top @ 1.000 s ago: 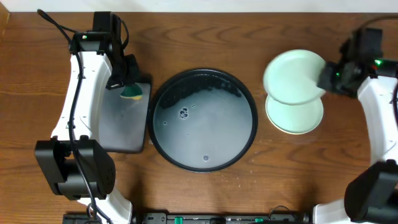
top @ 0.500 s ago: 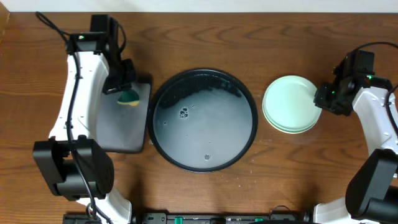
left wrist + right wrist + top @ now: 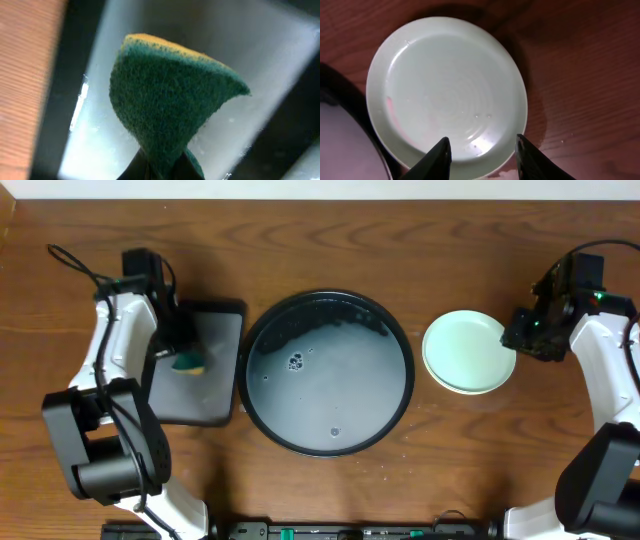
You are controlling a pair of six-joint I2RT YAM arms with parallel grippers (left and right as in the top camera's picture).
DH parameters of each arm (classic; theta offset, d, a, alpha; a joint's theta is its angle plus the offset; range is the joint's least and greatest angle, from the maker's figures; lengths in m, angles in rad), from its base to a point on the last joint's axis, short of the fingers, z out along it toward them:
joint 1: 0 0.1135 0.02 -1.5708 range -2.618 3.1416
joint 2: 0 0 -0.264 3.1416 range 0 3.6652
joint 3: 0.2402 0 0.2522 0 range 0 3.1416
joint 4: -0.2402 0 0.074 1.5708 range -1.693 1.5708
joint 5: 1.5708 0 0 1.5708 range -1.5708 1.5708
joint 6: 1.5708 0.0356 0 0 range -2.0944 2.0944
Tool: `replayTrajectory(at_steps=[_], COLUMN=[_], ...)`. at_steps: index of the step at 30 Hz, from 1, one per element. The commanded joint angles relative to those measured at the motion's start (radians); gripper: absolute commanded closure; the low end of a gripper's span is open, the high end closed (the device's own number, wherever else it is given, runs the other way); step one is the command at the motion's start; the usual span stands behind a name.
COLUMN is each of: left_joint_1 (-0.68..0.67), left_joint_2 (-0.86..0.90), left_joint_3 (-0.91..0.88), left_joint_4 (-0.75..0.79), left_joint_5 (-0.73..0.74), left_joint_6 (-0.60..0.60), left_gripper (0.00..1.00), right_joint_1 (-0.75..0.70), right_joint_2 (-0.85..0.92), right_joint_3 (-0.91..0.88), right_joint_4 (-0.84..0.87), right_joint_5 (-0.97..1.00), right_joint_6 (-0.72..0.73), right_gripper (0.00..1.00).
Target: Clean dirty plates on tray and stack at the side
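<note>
A stack of pale mint plates sits on the table right of the big round black tray; only the top mint plate shows fully, and a pale rim shows under it. No yellow plate can be told apart. The round tray holds only a wet film and specks. My right gripper is open and empty at the stack's right edge; its fingers hover over the top plate's near rim. My left gripper is shut on a green and yellow sponge over the small rectangular tray.
The small black rectangular tray lies left of the round tray, its wet floor under the sponge. Bare wooden table lies behind both trays and around the plate stack, with drops of water beside the stack.
The right gripper has let go of the mint plate onto the stack. The left gripper has moved the sponge down and left over the rectangular tray.
</note>
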Motion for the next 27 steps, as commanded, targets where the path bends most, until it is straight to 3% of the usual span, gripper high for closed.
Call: replayTrajectory(at_steps=[1, 2, 5, 12, 18, 20, 21, 27], left_joint_1=[0.002, 0.002, 0.002, 0.0, 0.0, 0.0, 0.0, 0.0], left_joint_2=[0.001, 0.001, -0.017, -0.239, -0.388, -0.404, -0.405, -0.404], left_joint_3=[-0.062, -0.061, -0.04, 0.103, 0.103, 0.103, 0.103, 0.102], left_joint_4=[0.013, 0.002, -0.033, -0.087, -0.088, -0.087, -0.088, -0.087], left_joint_5=[-0.012, -0.012, -0.001, 0.246, 0.25, 0.25, 0.25, 0.25], left_joint_6=[0.059, 0.059, 0.02, -0.017, -0.016, -0.016, -0.016, -0.016], left_gripper=[0.61, 0.27, 0.26, 0.25, 0.25, 0.25, 0.25, 0.25], right_joint_1=[0.007, 0.007, 0.016, 0.097, 0.117, 0.117, 0.117, 0.117], right_joint_2=[-0.012, -0.014, -0.03, -0.142, -0.274, -0.333, -0.381, -0.591], right_joint_3=[0.042, 0.048, 0.057, 0.071, 0.213, 0.28, 0.312, 0.321], right_joint_4=[-0.024, -0.032, -0.042, -0.046, -0.038, -0.046, -0.053, -0.06], right_joint_5=[-0.012, -0.012, -0.012, -0.011, -0.012, -0.012, -0.012, -0.012], right_joint_6=[-0.016, -0.016, -0.016, -0.053, -0.078, -0.078, -0.077, -0.077], right_gripper=[0.6, 0.6, 0.6, 0.55, 0.47, 0.35, 0.01, 0.01])
